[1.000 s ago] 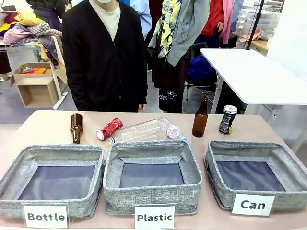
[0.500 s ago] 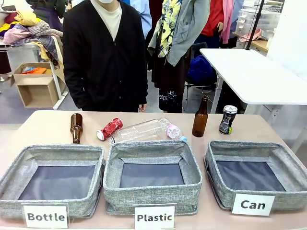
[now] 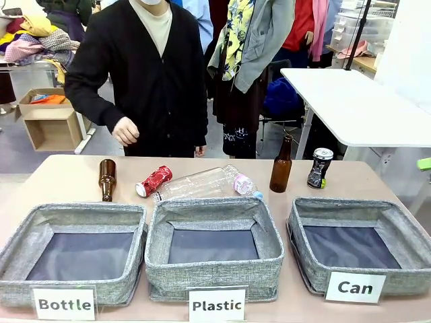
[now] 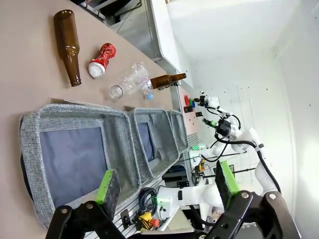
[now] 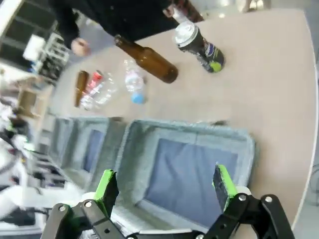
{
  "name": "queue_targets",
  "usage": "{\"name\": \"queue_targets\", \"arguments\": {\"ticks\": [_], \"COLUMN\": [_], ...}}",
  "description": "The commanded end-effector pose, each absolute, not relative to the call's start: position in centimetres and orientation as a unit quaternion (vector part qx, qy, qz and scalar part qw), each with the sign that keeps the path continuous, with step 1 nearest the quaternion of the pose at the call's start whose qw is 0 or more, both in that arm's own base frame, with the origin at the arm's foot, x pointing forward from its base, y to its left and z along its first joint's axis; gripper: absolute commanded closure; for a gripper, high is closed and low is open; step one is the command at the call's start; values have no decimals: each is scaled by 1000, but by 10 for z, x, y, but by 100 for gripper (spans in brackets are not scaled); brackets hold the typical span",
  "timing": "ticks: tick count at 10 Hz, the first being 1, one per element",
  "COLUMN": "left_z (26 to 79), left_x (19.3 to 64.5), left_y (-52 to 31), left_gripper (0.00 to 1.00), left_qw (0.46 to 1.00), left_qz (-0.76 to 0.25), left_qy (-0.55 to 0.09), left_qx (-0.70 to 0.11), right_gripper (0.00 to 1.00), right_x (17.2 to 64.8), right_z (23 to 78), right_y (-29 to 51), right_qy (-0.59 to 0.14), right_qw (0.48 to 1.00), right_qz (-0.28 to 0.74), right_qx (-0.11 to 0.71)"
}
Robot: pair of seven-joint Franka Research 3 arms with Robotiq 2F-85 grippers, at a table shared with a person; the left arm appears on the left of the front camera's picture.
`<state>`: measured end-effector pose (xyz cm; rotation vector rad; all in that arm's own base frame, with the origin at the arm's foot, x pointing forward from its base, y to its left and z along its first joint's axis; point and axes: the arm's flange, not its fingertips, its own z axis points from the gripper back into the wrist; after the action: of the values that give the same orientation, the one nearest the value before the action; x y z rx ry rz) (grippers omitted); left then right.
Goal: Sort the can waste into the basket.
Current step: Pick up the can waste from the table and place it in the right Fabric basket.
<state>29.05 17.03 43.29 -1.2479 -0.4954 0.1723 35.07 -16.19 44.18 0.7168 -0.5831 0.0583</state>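
The crushed red can (image 3: 154,180) lies on its side at the far middle-left of the table. The black can (image 3: 320,167) stands upright at the far right, behind the grey basket (image 3: 297,232) signed "Can". My right gripper (image 5: 164,186) hangs open above that basket (image 5: 189,128), with the black can (image 5: 199,47) beyond it. One of its green pads (image 3: 424,163) shows at the front view's right edge. My left gripper (image 4: 168,181) is open over the near end of the basket row, far from the red can (image 4: 101,59).
Baskets signed "Bottle" (image 3: 20,232) and "Plastic" (image 3: 158,232) stand left of the "Can" one. A brown bottle (image 3: 107,178) lies far left and another (image 3: 281,165) stands beside the black can. Clear plastic bottles (image 3: 202,183) lie between them. A person's hand (image 3: 125,131) hangs at the far edge.
The person's arm has swung out, bringing a hand into view above the far left of the table. A green pad has appeared at the right edge. The cans have not moved.
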Motion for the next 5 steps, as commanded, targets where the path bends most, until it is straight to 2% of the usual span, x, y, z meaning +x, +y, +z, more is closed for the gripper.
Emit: {"name": "queue_targets", "arguments": {"ticks": [1, 2, 3, 5], "left_z": [433, 433, 433, 433], "left_x": [289, 289, 289, 289], "left_y": [173, 173, 173, 173], "left_gripper": [0, 0, 0, 0], "left_qw": [779, 779, 779, 779], "left_qz": [68, 68, 68, 68], "left_qy": [-234, -234, -234, -234], "left_qx": [-578, -578, -578, -578], "right_gripper": [0, 0, 0, 0], "right_x": [384, 393, 397, 402], "right_z": [428, 430, 423, 410], "right_y": [-149, -134, -124, -102], "right_qy": [-376, -404, -394, -358], "right_qw": [873, 855, 855, 861], "right_qz": [135, 216, 263, 289], "right_qx": [281, 243, 210, 216]}}
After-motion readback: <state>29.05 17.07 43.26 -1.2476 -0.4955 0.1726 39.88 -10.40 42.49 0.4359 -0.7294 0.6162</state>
